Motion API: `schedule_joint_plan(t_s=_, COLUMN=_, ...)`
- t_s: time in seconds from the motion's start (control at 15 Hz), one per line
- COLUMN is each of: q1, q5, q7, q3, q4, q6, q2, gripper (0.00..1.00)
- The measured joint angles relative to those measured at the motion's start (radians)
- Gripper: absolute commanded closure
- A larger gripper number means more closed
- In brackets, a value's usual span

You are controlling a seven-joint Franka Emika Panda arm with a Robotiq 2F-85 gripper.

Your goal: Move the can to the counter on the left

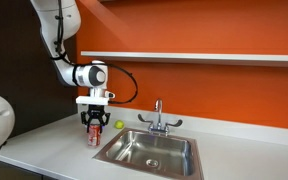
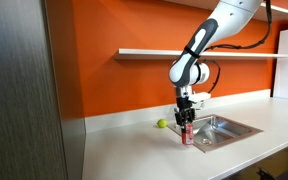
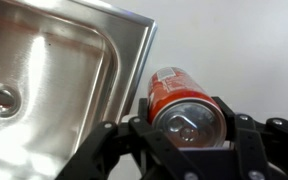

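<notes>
Claw: gripper [image 3: 187, 128] reaches straight down, its fingers pressed against opposite sides of the can [image 3: 174, 95], pinching it near the top.
Can: upright, just beside the sink [image 1: 169, 150] rim, on the counter side. In both exterior views its base looks level with the surface, but I cannot tell whether it rests there or hangs a hair above.
Counter: broad pale stretch [image 1: 44, 145] running away from the sink, bare apart from the ball and the can.
Ball: small and yellow-green [image 1: 119, 125], near the sink's back corner, apart from the can.
Step in hand: I judge the grip made and the carry nearly finished, since the can sits just beside the sink's edge.
Next move: likely setting down and letting go on the counter just beside the sink, keeping the can upright. It should be set down before the fingers spread.
Writing: pale markings on the red side, too blurred to read. The silvery top shows only its pull tab, and no brand is legible.
</notes>
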Motion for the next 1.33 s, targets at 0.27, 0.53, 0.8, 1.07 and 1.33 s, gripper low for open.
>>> schedule_joint_plan(t_s=0.27, q1=0.011, q5=0.031, q7=-0.031, q3=0.019, q4=-0.002, q6=0.0, q2=0.014, gripper=0.62)
schedule_joint_plan(t_s=0.53, q1=0.017, q5=0.037, q7=-0.033, q3=0.032, q4=-0.003, q6=0.001, q2=0.026, gripper=0.62)
schedule_joint_plan(t_s=0.8, q1=0.022, q5=0.037, q7=-0.033, q3=0.041, q4=-0.008, q6=0.003, q2=0.031, gripper=0.62)
schedule_joint_plan(t_s=1.07, q1=0.027, q5=0.038, q7=-0.033, q3=0.047, q4=-0.019, q6=0.014, q2=0.031, gripper=0.62)
schedule_joint_plan(t_s=1.33, q1=0.029, q5=0.039, q7=-0.033, q3=0.047, q4=-0.021, q6=0.026, q2=0.03, gripper=0.12)
